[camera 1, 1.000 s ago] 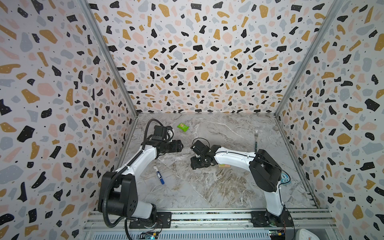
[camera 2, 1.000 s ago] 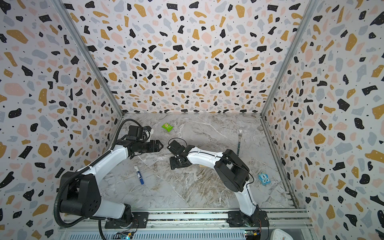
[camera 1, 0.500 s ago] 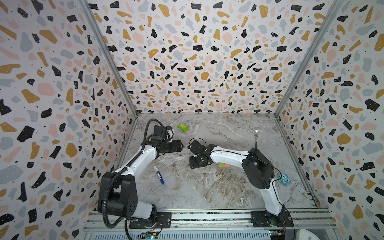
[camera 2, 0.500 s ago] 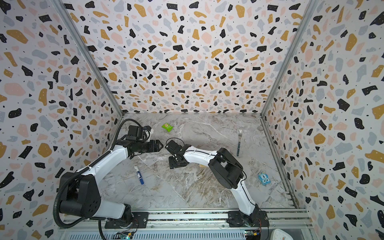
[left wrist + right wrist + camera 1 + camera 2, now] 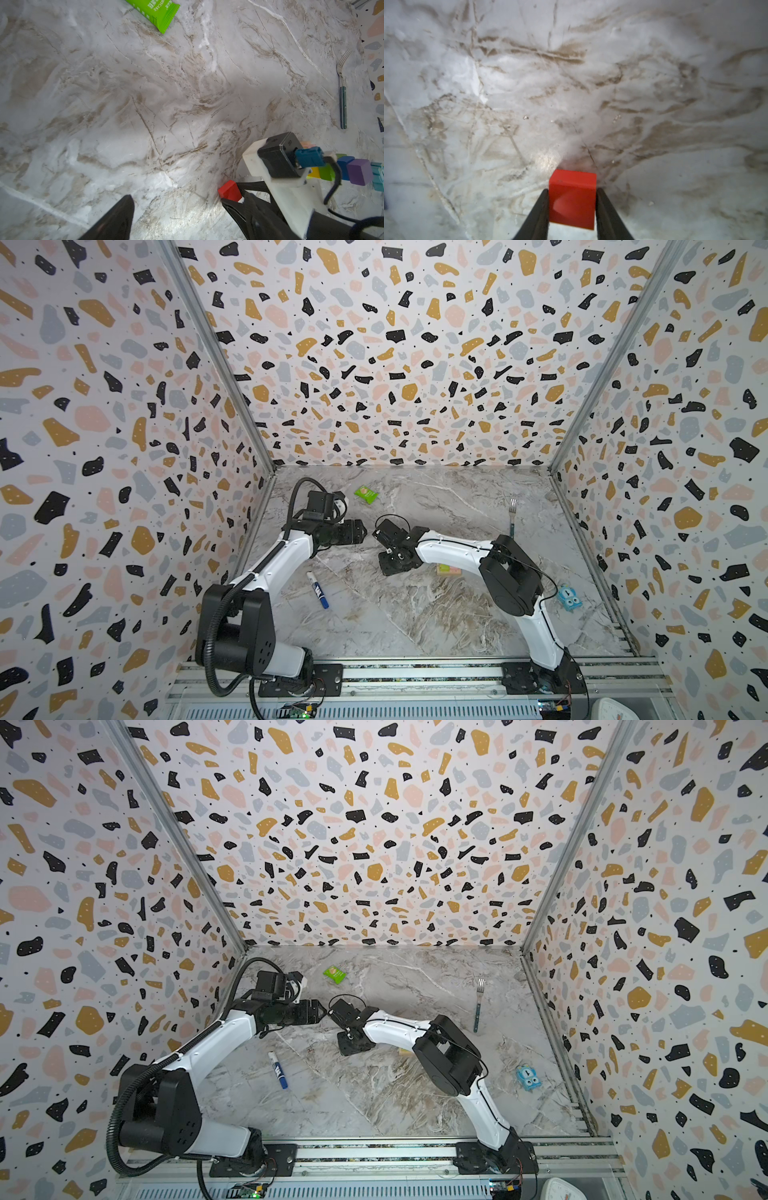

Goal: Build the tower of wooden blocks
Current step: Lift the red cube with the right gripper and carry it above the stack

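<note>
Red cube (image 5: 572, 199): one, pinched by right jaws; one fork (image 5: 513, 522).

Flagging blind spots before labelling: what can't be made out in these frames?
Tower: both top views, right arm covers all but a sliver; left wrist view, a camera mount hides part.
Red cube: both top views, hidden under the right gripper.
Green packet print: top views too small; left wrist view, cut by the edge.
</note>
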Tool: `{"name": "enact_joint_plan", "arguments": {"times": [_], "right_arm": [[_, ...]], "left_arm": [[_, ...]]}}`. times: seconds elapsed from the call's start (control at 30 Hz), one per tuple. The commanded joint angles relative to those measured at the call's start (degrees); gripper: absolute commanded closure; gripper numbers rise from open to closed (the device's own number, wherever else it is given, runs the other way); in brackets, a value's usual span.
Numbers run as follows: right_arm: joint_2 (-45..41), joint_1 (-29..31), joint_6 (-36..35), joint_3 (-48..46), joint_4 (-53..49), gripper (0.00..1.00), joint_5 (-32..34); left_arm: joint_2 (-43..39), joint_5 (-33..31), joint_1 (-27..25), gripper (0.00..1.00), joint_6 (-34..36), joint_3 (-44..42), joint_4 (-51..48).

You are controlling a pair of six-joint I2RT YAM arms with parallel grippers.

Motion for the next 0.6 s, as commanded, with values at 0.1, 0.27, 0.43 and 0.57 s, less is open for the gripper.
{"name": "enact_joint_plan", "arguments": {"times": [0.1, 0.27, 0.43, 0.57], "right_arm": [[-0.7, 0.0, -1.7, 2.1, -4.6, 0.75, 2.8], [-2.6, -0.5, -2.8, 2.4, -5.9, 0.84, 4.4], [-6.8, -2.3, -4.0, 3.1, -8.7, 0.86, 6.0], [-10.4, -4.1, -5.4, 5.1, -12.8, 0.86, 7.5]], "left_arm": [[-0.7, 0.6, 0.4, 0.16, 0.5, -0.6, 1.1], [-0.7, 0.5, 0.4, 0.16, 0.5, -0.6, 1.0], [-0.8, 0.8, 0.4, 0.16, 0.6, -0.7, 1.0], [-0.8, 0.7, 0.4, 0.16, 0.5, -0.6, 1.0]]}}
